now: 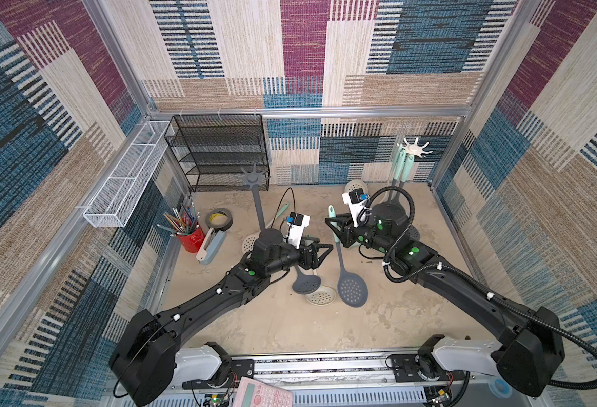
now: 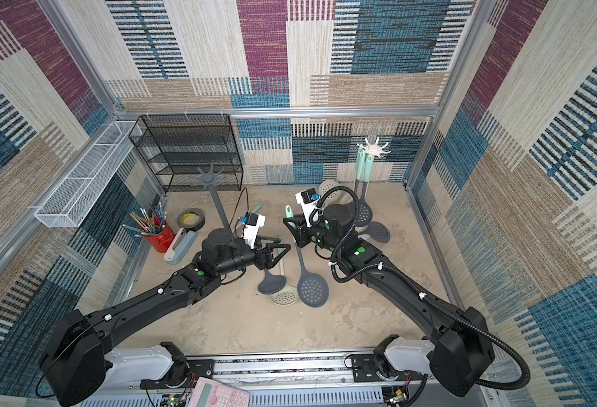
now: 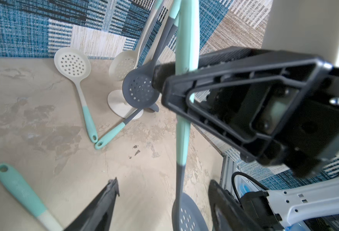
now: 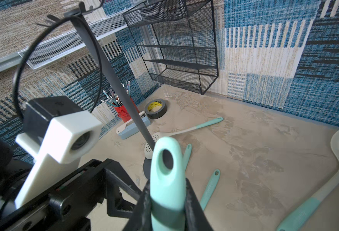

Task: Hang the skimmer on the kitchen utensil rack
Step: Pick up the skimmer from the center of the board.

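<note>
- The right fingers (image 4: 195, 206) are squeezed tight on the green handle (image 4: 167, 170) of the skimmer (image 1: 351, 285), just under its hanging hole
- The left fingers (image 3: 104, 206) stand apart, just short of the grey stem, not touching it
- The skimmer slopes down between the two arms, its round holey head down near the table (image 1: 290, 327)
- It looks light, with a stiff stem and a smooth handle that might slip
- Best to hold the green part and keep the hole free for a hook on the grey rack (image 1: 253, 178)
</note>
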Tool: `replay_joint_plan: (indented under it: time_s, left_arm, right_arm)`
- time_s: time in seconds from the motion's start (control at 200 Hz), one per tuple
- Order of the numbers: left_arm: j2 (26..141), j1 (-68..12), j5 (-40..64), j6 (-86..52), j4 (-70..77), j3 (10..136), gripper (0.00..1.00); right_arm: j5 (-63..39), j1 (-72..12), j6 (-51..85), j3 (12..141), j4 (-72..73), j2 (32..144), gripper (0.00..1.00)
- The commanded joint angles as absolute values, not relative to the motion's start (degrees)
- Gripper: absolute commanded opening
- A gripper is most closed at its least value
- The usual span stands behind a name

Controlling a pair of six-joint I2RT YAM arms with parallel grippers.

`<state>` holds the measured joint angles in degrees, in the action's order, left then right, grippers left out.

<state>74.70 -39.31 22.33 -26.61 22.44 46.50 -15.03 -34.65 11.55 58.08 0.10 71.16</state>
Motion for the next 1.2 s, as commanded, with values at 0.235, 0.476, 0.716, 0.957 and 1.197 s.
replay_joint_plan:
  time_s: [0.235,0.476,0.716,0.957,1.197]
  left_arm:
    - [81.3,-40.9,23.3,-25.1,33.7,51.0,0.61]
    - [85.9,-41.8,23.4,-26.1,36.6,54.5,0.31]
    - [87.8,-41.8,24.3,-26.8,36.8,56.5,0.00]
    - [88.2,-41.8,24.3,-27.3,35.7,57.6,0.00]
    - [88.8,-41.4,24.3,-27.7,31.8,59.3,0.00]
  right_arm:
    - [-14.0,-34.7,14.0,57.2,2.2,68.2,0.16]
    - [-12.4,-34.7,14.4,56.2,2.8,67.4,0.20]
    - [-10.8,-34.7,13.1,56.4,2.2,67.1,0.32]
    - [-5.7,-34.7,10.4,56.3,1.2,65.0,0.51]
    - [0.7,-34.6,9.1,52.7,0.0,59.5,0.56]
